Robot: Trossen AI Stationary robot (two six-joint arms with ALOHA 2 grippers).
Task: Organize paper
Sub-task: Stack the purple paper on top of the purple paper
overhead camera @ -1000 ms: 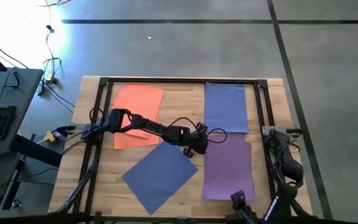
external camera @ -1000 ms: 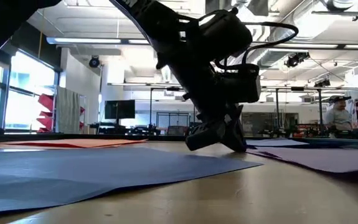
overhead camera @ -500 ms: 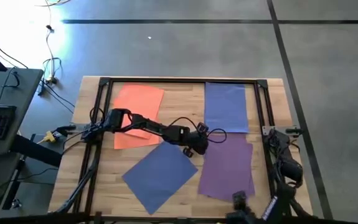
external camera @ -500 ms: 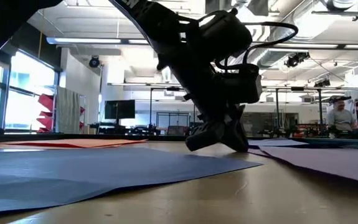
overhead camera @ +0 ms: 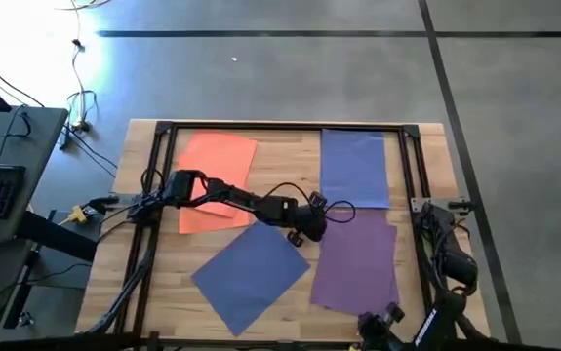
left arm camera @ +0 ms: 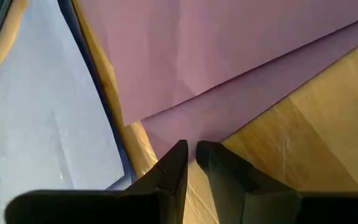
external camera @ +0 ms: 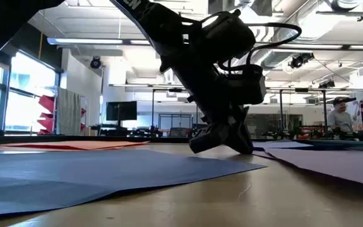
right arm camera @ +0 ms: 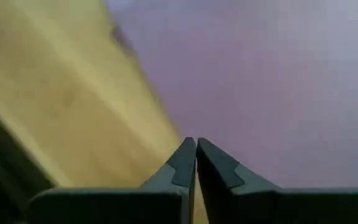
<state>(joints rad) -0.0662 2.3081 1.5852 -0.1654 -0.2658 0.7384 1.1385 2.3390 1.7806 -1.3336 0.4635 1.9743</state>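
Pinching purple sheets' (overhead camera: 355, 263) corner, left end effector (overhead camera: 311, 227) nearly closed; right end effector (overhead camera: 389, 317) closed, empty; no legible writing.

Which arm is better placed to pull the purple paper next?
Probably left: the left gripper sits at the corner of the purple paper, while the right gripper is at its near edge.
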